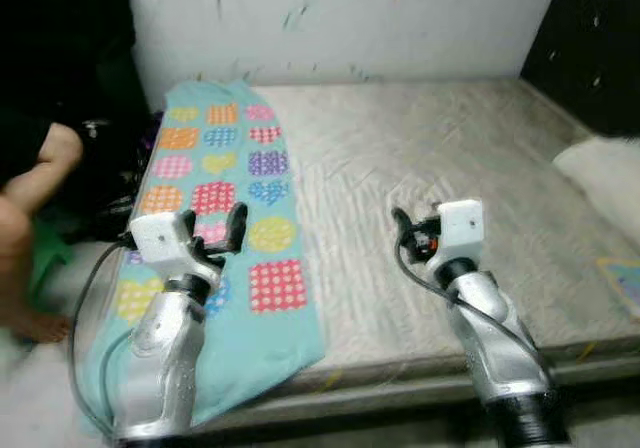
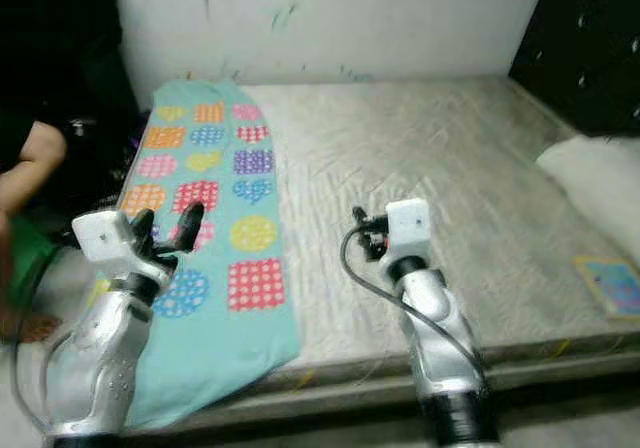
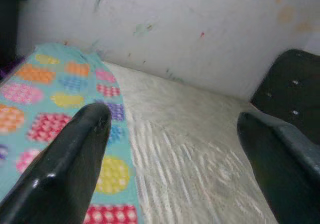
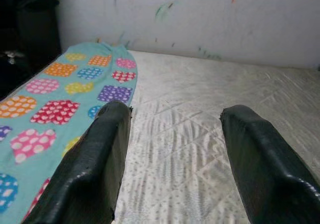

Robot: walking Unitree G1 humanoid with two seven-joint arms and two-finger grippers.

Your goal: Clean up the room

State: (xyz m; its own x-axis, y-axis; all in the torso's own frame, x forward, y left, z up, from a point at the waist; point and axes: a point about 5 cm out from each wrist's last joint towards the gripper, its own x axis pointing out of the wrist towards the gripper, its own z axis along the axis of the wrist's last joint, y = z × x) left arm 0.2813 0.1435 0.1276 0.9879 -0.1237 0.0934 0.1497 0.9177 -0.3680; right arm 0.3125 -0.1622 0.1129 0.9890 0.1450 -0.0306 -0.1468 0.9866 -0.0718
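Left eye view: teal blanket (image 1: 235,218) with polka-dot patches.

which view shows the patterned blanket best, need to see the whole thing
The left eye view: the turquoise blanket shows nearly whole, from the wall down over the mattress edge, with the left gripper above it. The right eye view shows much the same. Both wrist views catch only its far part beside a black finger.

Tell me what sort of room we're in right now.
Most likely a bedroom: a bare quilted grey mattress lies against a marked white wall, with a turquoise blanket patterned in coloured dotted shapes along one side and a white pillow by a dark tufted headboard.
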